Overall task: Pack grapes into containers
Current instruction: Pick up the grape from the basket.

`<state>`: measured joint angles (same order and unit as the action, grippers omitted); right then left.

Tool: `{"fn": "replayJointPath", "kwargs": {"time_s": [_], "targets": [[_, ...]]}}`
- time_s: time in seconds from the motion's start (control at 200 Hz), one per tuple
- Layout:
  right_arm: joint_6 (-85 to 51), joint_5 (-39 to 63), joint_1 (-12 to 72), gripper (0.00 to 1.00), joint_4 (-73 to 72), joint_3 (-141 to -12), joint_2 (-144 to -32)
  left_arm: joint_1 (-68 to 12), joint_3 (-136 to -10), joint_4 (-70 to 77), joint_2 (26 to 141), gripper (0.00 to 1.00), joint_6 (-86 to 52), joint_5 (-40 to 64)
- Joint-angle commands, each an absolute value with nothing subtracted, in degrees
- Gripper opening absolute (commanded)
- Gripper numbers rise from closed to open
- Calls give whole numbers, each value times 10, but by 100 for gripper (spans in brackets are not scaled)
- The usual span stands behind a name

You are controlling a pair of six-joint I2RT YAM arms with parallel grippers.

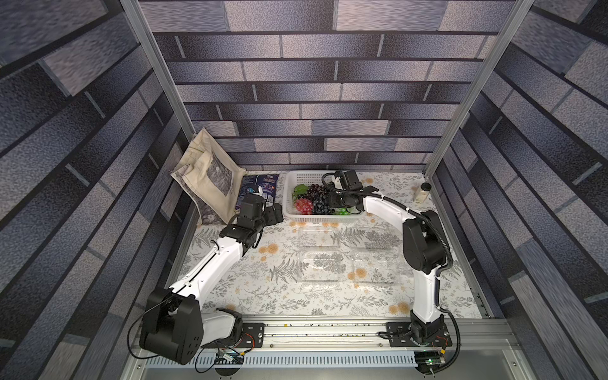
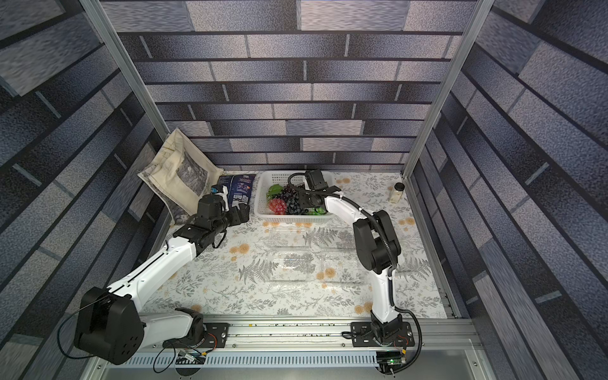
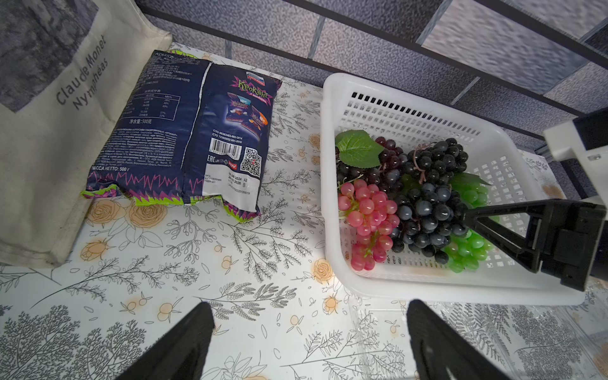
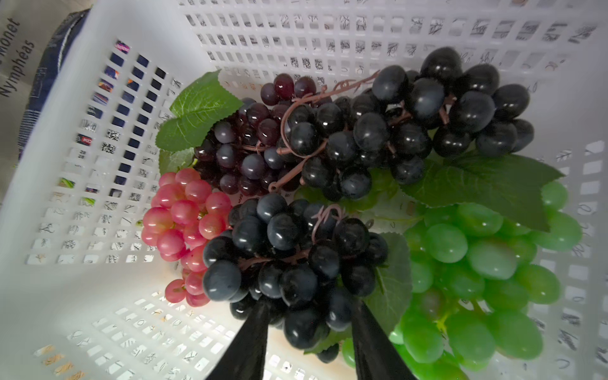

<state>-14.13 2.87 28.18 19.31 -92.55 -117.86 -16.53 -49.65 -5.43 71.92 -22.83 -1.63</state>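
Reaching across the floral table (image 1: 263, 296), the right arm bends at the elbow and tips its wrist down into the white basket (image 1: 287, 194) at the back. The left arm stretches forward and stops short of the basket's near corner, beside the snack bag (image 1: 260, 187).

All the grapes lie in the basket. In both top views the right gripper (image 1: 329, 200) hides behind its own wrist, so only the wrist views show the contact. In the right one the right gripper (image 4: 311, 306) has its two black fingers (image 4: 250, 342) on either side of the lower grapes of the dark blue-black bunch (image 4: 289, 250). The jaws stand partly apart with grapes filling the gap. Whether they are actually clamped cannot be told, and the bunch rests among the others. The red bunch (image 4: 184, 217) lies just beside it and the green bunch (image 4: 477, 263) on its other side.

The left wrist view shows this from the side, with one finger tip buried in the dark bunch. It also shows the left gripper (image 3: 309, 345) spread wide over bare tablecloth, holding nothing.

The top views show the clear containers (image 1: 320, 265) lying on the table in front of the basket, with no grapes in them.
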Motion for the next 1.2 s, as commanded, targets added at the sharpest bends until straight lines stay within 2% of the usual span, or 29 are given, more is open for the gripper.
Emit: {"fn": "replayJointPath", "kwargs": {"time_s": [0.0, 0.17, 0.25, 0.461, 0.626, 0.681, 1.197], "targets": [[-142, 19, 287, 45, 209, -941, -1191, -168, -492, -59, 709, 94, -236, -10], [-139, 13, 288, 44, 212, -945, -1195, -168, -491, -59, 708, 94, -236, -11], [-140, 8, 289, 37, 214, -950, -1199, -167, -491, -59, 707, 94, -236, -10], [-137, 2, 289, 37, 213, -959, -1207, -167, -491, -61, 706, 94, -236, -11], [-132, -1, 289, 14, 223, -974, -1215, -168, -491, -61, 705, 94, -236, -12], [-131, -1, 289, 0, 222, -973, -1211, -167, -492, -61, 705, 94, -236, -11], [-99, 12, 291, 0, 227, -968, -1089, -167, -511, -73, 699, 94, -231, -14]]}}
